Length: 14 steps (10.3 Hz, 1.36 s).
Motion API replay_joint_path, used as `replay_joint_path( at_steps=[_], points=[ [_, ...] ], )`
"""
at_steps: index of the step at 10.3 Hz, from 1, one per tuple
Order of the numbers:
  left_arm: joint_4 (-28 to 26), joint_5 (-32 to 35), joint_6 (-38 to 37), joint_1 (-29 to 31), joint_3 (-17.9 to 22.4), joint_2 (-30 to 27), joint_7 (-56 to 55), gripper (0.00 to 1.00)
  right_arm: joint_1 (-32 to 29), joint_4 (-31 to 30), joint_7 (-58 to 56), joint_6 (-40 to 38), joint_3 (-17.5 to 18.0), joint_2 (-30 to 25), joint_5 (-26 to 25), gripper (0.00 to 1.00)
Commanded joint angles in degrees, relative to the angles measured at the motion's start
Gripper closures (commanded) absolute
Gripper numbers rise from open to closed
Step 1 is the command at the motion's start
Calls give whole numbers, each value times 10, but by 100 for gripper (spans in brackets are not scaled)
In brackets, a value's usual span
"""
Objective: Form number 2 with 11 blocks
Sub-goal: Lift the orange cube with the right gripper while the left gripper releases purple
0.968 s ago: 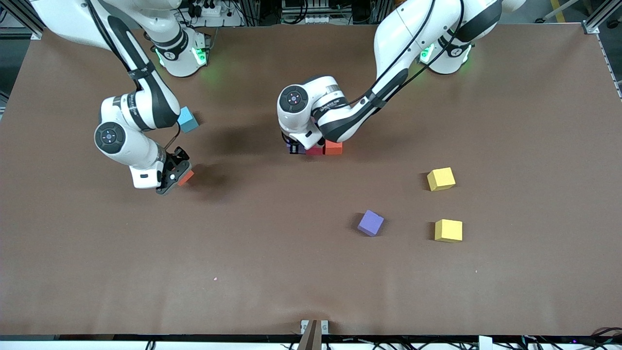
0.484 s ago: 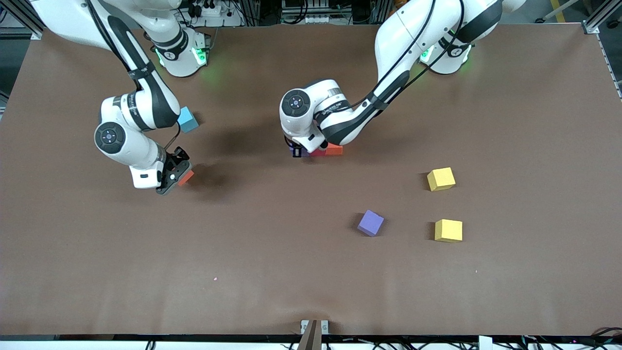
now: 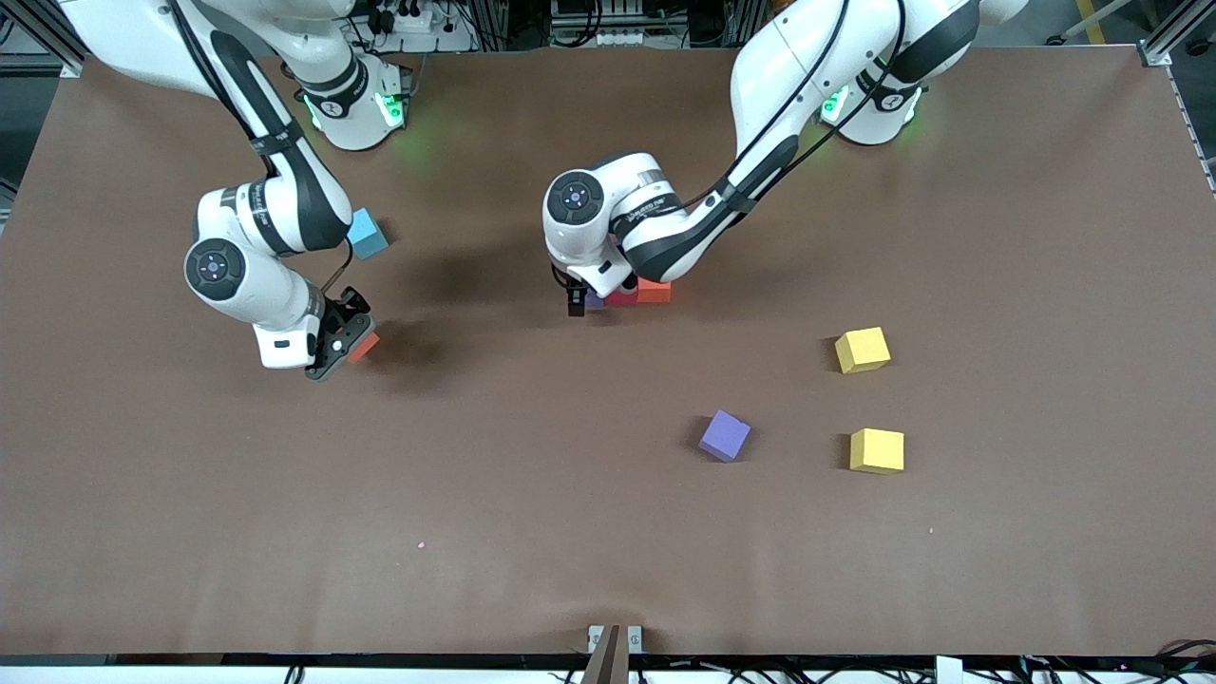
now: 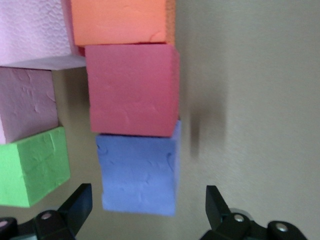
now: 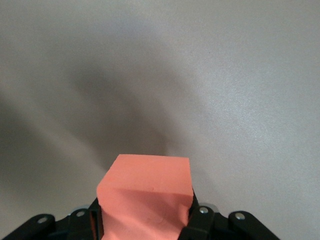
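Blocks are what matter here, and the nearest one to the left fingers is the purple block point(image 4: 138, 172), which sits on the table between the spread fingers point(image 4: 75, 206) of the left gripper point(image 4: 147, 210), with a clear gap on each side, so it looks released rather than held. It ends a short straight row: touching it comes the red block point(image 4: 132, 90), then the orange block point(image 4: 117, 21), and the row runs away from the fingers in the left wrist view. Beside that row lie a green block point(image 4: 32, 167) and pale pink blocks point(image 4: 25, 107), partly out of frame. In the front view this cluster sits under the left gripper point(image 3: 579, 302) around the middle of the table, mostly hidden by the wrist. The right gripper point(image 3: 340, 344) hangs over the table toward the right arm's end, its fingers pinching an orange-red block point(image 5: 146, 197); that arm appears to wait. Loose on the table point(image 3: 532, 532), nearer the front camera, lie another purple block point(image 3: 725, 435) and two yellow blocks point(image 3: 863, 350), point(image 3: 877, 450), closer to the left arm. A light-blue cube point(image 3: 368, 235) sits by the right arm. No containers are in view.
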Motion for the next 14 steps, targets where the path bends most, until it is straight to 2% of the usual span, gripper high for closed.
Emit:
replay_joint_path(
  at_steps=[1, 3, 7, 9, 11, 14],
  points=[
    [6, -13, -7, -1, 0, -37, -7, 0, -4, 19, 1, -9, 15, -4, 0, 60],
    [8, -41, -8, 1, 3, -66, -6, 0, 3, 36, 35, -10, 33, -4, 0, 60],
    [14, -39, -29, 79, 3, -88, 62, 0, 67, 60, 182, -16, 40, 4, 2, 60],
    [34, -38, -29, 111, 8, -80, 127, 0, 107, 69, 260, -15, 41, 10, 51, 60],
    [69, -39, -29, 122, 33, -61, 179, 0, 147, 87, 331, -13, 39, 15, 95, 60],
    [107, -48, -30, 126, 76, -41, 245, 0, 233, 163, 505, -8, 35, 71, 116, 60]
  ],
)
